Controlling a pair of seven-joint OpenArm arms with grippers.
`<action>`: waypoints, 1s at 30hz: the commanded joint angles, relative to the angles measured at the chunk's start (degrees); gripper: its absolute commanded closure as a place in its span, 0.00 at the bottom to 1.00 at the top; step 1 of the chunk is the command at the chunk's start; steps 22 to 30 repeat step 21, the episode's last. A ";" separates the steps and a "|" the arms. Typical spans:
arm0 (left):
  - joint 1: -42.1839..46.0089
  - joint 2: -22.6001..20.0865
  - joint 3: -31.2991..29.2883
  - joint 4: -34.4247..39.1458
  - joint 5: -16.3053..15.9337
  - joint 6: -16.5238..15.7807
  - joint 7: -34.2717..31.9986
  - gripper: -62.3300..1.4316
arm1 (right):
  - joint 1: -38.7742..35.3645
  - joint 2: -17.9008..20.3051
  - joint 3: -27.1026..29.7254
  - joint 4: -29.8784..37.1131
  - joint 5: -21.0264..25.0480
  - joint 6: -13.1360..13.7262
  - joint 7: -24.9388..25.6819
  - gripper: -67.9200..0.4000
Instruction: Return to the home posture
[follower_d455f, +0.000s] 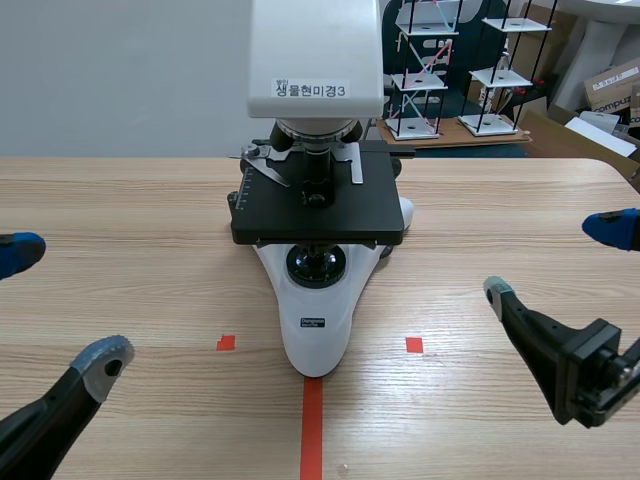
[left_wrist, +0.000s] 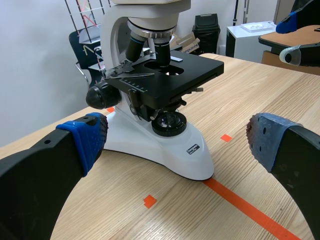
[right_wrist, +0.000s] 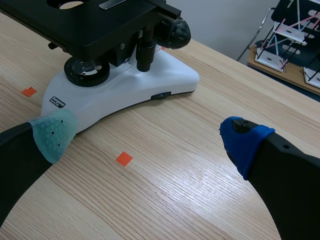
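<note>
White label (follower_d455f: 312, 90) on microscope (follower_d455f: 315, 300) head: "생물현미경3". Small black badge (follower_d455f: 314, 323) on base: print too small to read.

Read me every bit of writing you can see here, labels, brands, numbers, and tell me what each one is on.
"생물현미경3": white label on the microscope head.
"compu", cut off at the picture's edge: cardboard box beyond the table.
Small nameplate on the microscope base: too small to read.
Tiny print at the white label's left end: blurred.
</note>
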 joint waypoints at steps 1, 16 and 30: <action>-0.28 0.02 -0.24 0.17 -0.35 -0.04 -0.76 0.06 | 0.02 0.61 0.13 0.92 0.55 0.00 1.11 0.07; -0.28 0.02 -0.24 0.17 -0.35 -0.04 -0.76 0.07 | 0.02 0.61 0.13 0.92 0.55 0.00 1.09 0.07; -0.28 0.02 -0.24 0.17 -0.35 -0.04 -0.76 0.07 | 0.02 0.61 0.13 0.92 0.55 0.00 1.09 0.07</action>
